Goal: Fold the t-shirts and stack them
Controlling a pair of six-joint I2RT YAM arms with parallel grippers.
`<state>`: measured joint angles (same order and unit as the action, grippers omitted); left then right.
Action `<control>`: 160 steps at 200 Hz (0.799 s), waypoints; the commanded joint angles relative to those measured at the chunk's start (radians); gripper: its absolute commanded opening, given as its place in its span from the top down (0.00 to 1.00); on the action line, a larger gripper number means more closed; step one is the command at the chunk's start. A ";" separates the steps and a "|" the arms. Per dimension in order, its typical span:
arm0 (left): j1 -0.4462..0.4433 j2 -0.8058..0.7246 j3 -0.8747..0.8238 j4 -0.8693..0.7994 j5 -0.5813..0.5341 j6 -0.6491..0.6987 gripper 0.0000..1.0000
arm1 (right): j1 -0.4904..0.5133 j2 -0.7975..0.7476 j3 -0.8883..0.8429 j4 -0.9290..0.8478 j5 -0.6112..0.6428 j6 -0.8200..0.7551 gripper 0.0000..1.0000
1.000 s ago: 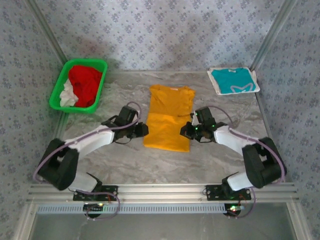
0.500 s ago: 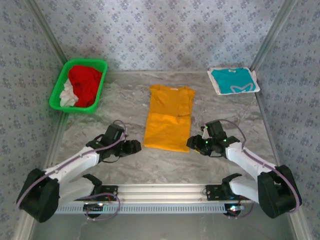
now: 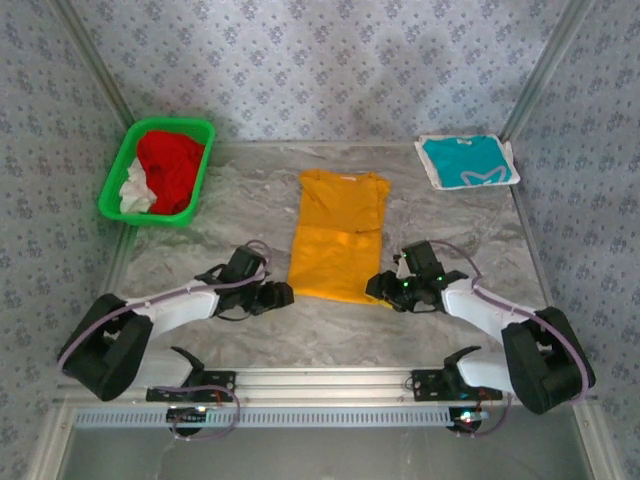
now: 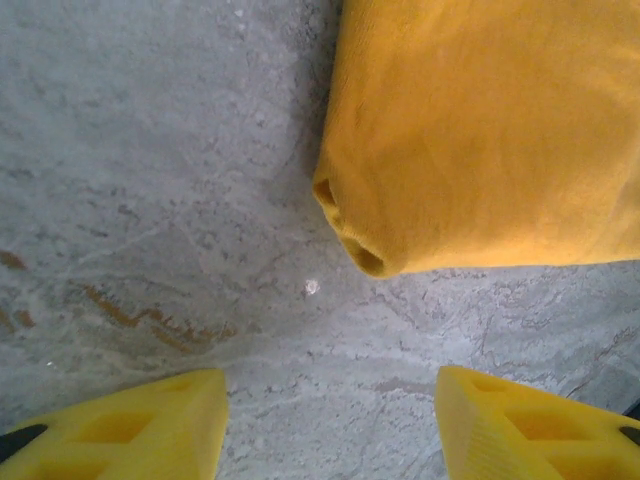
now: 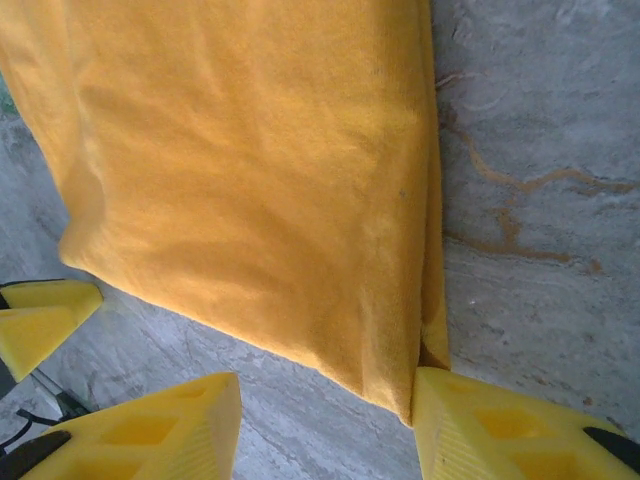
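While low, both arms [image 3: 180, 298] [image 3: 482, 306] outstretched beside t-shirt [image 3: 335, 235]

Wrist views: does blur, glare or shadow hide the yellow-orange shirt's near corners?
Left wrist: the yellow-orange t-shirt has a sharp corner, a soft shadow along its left edge and no glare. Right wrist: it is evenly lit, slightly soft, and its hem corner is readable.
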<state>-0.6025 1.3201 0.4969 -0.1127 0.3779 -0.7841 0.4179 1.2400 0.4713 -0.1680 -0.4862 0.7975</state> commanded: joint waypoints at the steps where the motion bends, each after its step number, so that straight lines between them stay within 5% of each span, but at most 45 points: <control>1: -0.004 0.035 0.050 0.072 0.013 0.015 0.43 | 0.011 0.009 -0.011 0.010 0.003 0.025 0.50; 160: -0.003 0.130 0.155 0.036 0.005 0.060 0.45 | -0.010 -0.086 -0.059 -0.015 0.119 0.002 0.52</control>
<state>-0.6025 1.4437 0.6376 -0.0631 0.3740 -0.7448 0.4164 1.1797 0.4271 -0.1673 -0.3950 0.8047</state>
